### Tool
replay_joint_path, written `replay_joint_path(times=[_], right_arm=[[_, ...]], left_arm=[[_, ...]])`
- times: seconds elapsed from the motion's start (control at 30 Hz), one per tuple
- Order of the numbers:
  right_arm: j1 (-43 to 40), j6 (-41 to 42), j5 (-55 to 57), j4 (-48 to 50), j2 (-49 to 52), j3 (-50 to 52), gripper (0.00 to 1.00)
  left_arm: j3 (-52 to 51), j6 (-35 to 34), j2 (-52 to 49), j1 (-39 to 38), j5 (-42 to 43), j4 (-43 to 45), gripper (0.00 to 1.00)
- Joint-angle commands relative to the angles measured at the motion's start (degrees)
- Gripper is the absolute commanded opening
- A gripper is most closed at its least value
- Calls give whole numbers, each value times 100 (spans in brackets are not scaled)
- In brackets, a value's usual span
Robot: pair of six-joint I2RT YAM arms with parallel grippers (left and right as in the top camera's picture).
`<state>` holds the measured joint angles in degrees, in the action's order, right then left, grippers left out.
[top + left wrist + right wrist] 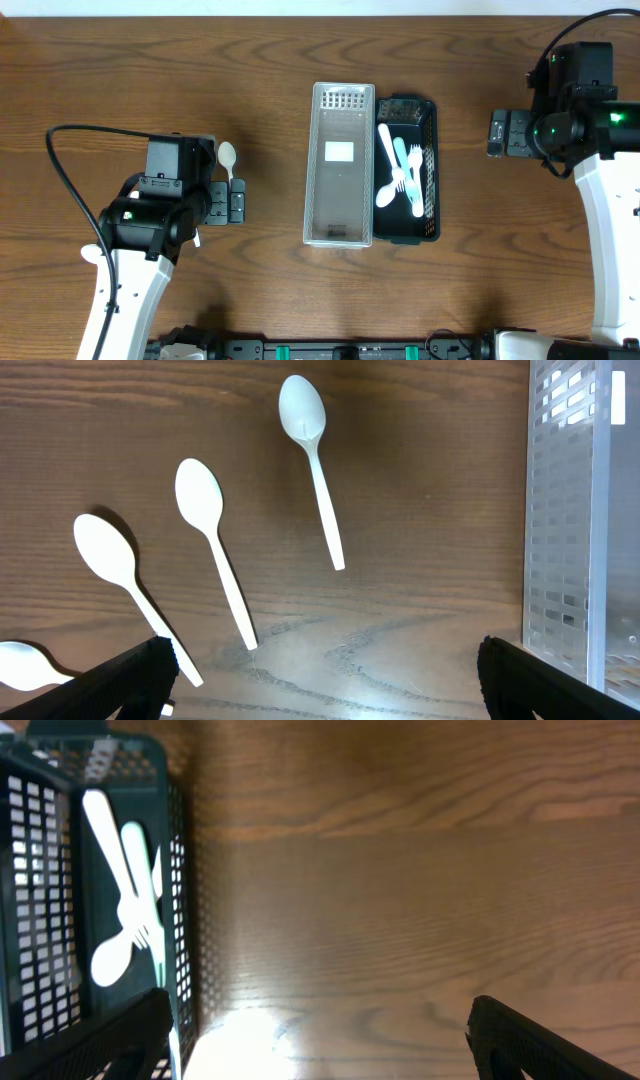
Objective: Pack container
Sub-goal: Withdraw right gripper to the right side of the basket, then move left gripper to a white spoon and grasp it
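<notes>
You are partway through the packing, as I judge it: some cutlery is already lying in the dark mesh basket (429, 108) in the middle of the worktop (150, 60), while the clear perforated bin (340, 215), touching the basket's left side, is looking empty apart from a white label patch. Four loose spoons (318, 490) are waiting on the bare wood near the left arm, so the larger share of the job is probably ahead of you. Counting them from the left wrist view, you are seeing three whole ones lying apart from each other, bowls pointing away from the camera, plus a cut-off spoon (22, 664) at the frame's edge; the overhead view is showing only one clearly, the arm partly hiding the rest. In the basket I am counting at least three pieces: a white spoon (384, 195), a pale teal piece (401, 155) and a white fork (416, 206). They are crossing each other, so I cannot rule out a fourth. There is one basket and one clear bin. Your left pincer (325, 670) is hovering released over the spoons, gripping nothing. Your right pincer (318, 1025) is also spread wide and empty, hanging over bare wood just to the right of the basket.
</notes>
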<state>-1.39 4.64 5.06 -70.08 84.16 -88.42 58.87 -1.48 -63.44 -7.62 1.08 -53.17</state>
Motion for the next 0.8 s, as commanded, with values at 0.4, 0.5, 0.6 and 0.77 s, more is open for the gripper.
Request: replay_joint_path(times=[0.4,0.5,0.6,0.77], right_arm=[[-48,116,-105,-44,-861,750,99],[-48,136,-105,90,-1145,1202,99],[-46,177,-114,131,-1285,1622,99],[-48,216,-221,308,-1303,2103,99]], left_arm=[[601,9,142,-20,-63,-79,98],[1165,9,4,-17,-66,-168,98],[1659,9,-413,-17,-66,-210,98],[1928,-13,-1443,-17,-66,-173,98]])
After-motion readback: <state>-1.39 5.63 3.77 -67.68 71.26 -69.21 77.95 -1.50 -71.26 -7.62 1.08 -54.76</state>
